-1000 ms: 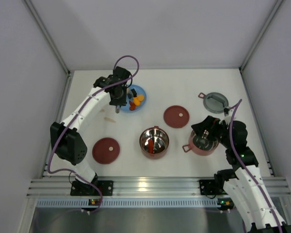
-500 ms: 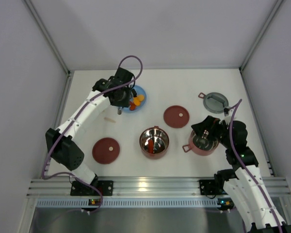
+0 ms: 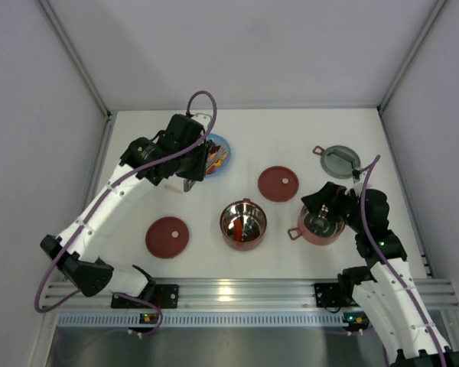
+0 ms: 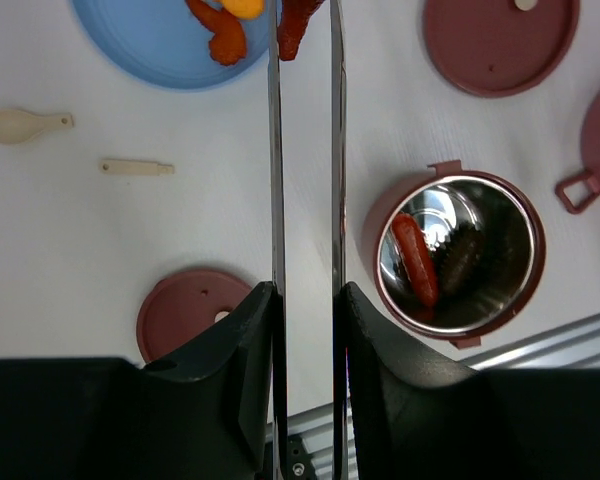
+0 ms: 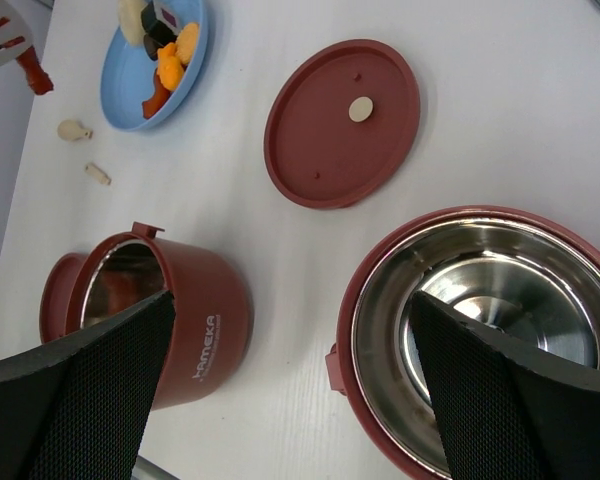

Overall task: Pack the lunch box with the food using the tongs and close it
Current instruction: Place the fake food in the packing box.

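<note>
The left gripper (image 4: pixel 305 300) pinches the long, thin silver metal tongs (image 4: pixel 276 170), which reach straight ahead of it. Their tips clamp a red food piece (image 4: pixel 296 25) just beside the flat light-blue plate (image 4: pixel 150 45). The right gripper (image 3: pixel 323 210), spread wide, hovers over an empty dusty-red steel-lined bowl (image 5: pixel 352 320).

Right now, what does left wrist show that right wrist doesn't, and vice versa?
Left wrist only: the tongs along their whole length, clamped in the left jaws; a red sausage piece and a dark piece inside the middle bowl; a second maroon lid.
Right wrist only: the right bowl, bare steel inside, below the open right jaws; a pale piece and a black piece on the plate.
Both: blue plate, maroon lid with a beige disc, middle bowl, beige bits on the table.
</note>
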Motion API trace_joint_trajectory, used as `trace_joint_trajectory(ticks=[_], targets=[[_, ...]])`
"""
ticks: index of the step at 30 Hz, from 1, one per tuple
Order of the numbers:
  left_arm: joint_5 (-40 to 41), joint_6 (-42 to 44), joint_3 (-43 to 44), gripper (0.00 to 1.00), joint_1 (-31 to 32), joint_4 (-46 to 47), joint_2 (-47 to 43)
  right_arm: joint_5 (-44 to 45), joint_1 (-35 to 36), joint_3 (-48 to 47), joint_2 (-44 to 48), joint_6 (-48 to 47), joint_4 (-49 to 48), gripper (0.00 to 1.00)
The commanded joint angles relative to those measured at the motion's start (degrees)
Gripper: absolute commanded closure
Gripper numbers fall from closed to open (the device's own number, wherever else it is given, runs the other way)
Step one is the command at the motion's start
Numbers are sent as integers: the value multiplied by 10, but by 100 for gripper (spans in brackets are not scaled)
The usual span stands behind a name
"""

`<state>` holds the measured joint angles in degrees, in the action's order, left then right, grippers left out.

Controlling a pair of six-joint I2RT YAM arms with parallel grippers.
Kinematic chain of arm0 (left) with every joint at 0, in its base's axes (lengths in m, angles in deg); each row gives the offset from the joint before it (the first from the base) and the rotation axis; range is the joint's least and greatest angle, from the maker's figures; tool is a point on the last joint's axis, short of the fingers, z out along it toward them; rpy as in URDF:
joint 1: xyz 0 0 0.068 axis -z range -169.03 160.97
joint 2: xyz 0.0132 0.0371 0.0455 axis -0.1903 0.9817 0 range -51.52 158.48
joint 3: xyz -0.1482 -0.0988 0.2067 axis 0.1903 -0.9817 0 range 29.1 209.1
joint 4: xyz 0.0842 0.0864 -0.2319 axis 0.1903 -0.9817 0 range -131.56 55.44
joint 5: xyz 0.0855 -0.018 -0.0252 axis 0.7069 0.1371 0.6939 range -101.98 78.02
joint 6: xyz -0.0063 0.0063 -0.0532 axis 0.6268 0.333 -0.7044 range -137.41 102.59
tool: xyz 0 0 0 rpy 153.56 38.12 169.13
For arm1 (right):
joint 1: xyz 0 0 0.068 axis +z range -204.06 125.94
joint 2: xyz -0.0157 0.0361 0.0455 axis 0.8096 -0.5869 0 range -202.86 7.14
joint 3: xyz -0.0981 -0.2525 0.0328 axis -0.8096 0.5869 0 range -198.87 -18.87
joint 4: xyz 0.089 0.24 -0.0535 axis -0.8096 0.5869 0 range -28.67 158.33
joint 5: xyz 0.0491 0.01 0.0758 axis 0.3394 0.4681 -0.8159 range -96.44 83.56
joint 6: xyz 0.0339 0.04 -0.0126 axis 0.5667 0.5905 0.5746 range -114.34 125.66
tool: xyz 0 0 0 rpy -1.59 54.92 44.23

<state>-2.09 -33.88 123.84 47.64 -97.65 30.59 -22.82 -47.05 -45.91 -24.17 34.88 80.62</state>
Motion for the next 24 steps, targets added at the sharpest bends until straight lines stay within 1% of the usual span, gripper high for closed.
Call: trace_joint_trajectory(ticks=[1, 9, 15, 16, 24], targets=[[-29, 13, 22, 100, 18, -25, -48, -1, -7, -21, -4, 5, -19, 0], [-85, 39, -4, 100, 60, -54, -100, 2, -7, -27, -7, 6, -21, 0], [-95, 23, -29, 100, 82, -68, -121, 3, -7, -27, -9, 7, -22, 1], [-116, 20, -33, 100, 85, -69, -124, 4, -7, -27, -9, 6, -22, 0], [-150, 4, -75, 100, 109, -68, -146, 5, -7, -24, -10, 4, -24, 1]])
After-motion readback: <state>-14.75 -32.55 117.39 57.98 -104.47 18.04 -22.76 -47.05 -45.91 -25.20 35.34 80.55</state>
